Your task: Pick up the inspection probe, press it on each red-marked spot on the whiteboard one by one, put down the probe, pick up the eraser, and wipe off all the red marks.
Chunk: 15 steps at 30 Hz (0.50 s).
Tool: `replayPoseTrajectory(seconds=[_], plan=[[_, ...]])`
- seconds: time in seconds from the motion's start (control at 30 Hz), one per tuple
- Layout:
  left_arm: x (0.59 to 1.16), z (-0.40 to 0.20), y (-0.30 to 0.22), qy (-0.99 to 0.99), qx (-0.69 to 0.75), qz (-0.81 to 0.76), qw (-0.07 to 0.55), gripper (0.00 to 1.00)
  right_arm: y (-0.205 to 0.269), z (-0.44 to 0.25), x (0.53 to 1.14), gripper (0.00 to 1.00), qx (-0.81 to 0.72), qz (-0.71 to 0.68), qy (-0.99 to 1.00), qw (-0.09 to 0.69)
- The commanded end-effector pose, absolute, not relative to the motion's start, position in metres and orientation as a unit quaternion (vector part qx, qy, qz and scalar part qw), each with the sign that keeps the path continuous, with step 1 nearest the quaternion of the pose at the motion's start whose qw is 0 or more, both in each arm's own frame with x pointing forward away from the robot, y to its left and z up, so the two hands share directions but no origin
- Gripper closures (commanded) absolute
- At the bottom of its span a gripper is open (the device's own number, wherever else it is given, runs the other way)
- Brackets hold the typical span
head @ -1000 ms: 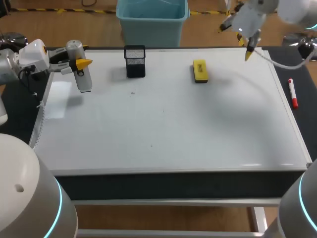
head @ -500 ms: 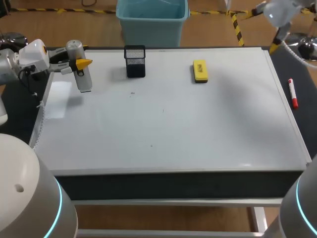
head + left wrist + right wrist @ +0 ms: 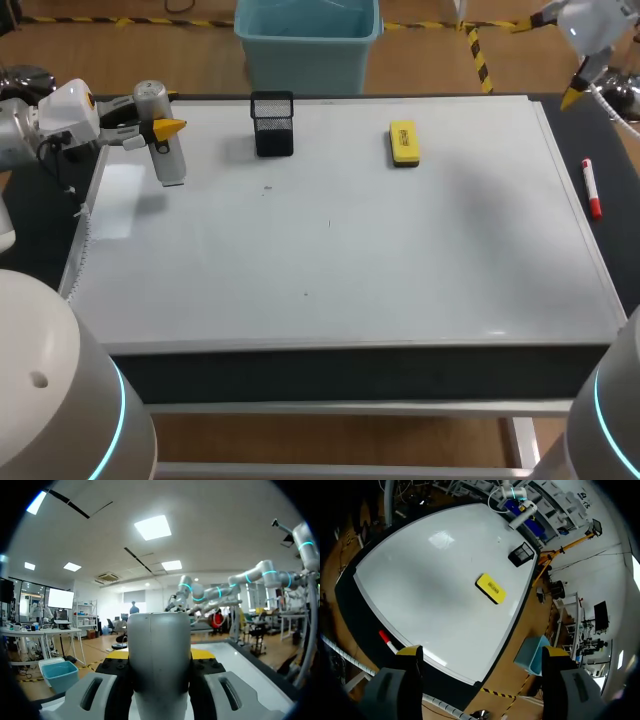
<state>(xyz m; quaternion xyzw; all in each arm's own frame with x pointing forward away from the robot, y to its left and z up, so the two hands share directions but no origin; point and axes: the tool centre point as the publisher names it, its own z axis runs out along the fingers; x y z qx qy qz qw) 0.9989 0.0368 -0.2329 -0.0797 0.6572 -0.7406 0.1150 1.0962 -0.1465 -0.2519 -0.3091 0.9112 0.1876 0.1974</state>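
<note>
Currently | left gripper [image 3: 158,128] clamps one probe [image 3: 168,160] | right gripper [image 3: 482,655] spread wide | one eraser [image 3: 404,143] | one marker [image 3: 591,188]

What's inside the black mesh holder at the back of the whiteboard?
Nothing sticks out above the rim of the mesh holder; head and right wrist views show only dark inside. Its bottom is hidden by the walls, so something small can't be ruled out.

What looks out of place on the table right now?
No red marks show on the whiteboard, only a few tiny dark specks. A red marker lies loose on the black table beside its right edge, outside the mesh cup. Nothing looks spilled or damaged.
</note>
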Motion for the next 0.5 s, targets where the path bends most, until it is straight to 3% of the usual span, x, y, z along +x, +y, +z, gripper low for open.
replayPoseTrajectory(seconds=[0.03, 0.5], plan=[[1.0, -0.233, 0.037, 0.657, -0.078, -0.741, 0.115, 1.0, -0.147, -0.251, 1.097, 0.0, -0.311, 0.187, 0.911, 0.195], [1.015, -0.255, 0.012, 0.651, -0.082, -0.75, 0.084, 1.0, -0.147, -0.251, 1.097, 0.0, -0.311, 0.187, 0.911, 0.195]])
